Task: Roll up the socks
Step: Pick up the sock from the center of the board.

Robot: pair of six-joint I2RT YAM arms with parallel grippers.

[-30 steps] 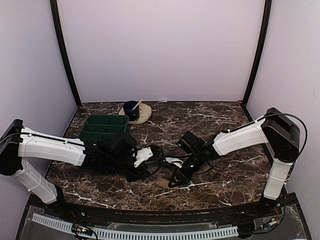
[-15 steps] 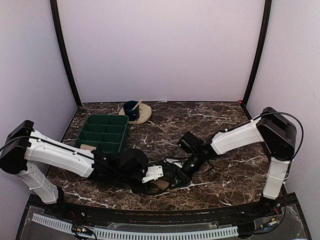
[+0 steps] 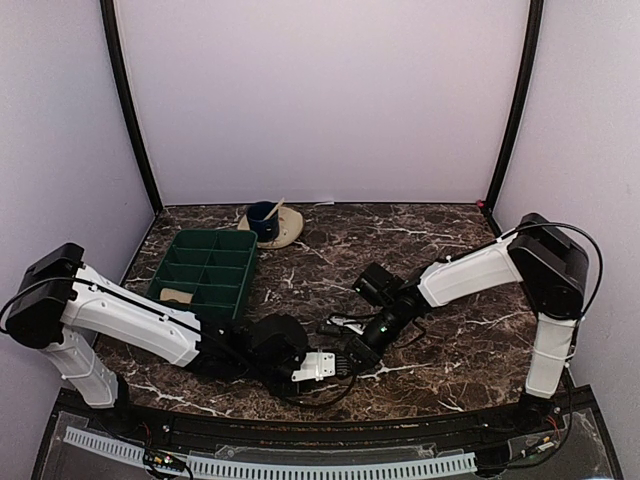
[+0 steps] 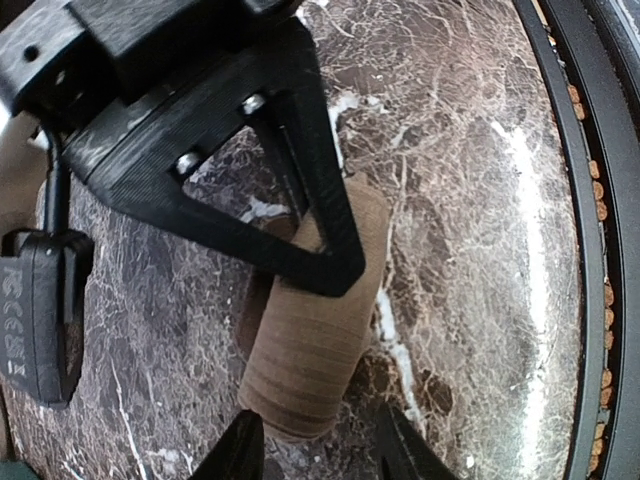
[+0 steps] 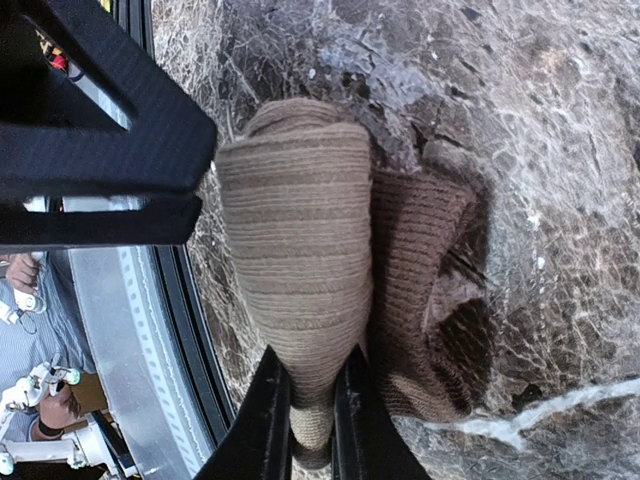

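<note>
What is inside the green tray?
A tan roll, likely a sock, lies in the green tray's near-left compartment, partly hidden by its wall. Nothing else shows inside.

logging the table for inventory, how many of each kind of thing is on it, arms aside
sock roll: 1
tan piece in the tray, too small to name: 1
green tray: 1
blue cup: 1
beige saucer: 1
stick in the cup: 1
total: 6

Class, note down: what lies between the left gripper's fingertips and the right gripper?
The tan rolled sock, lying on the table: the open left gripper at one end, the right gripper pinching the other. Both wrist views show it.
</note>
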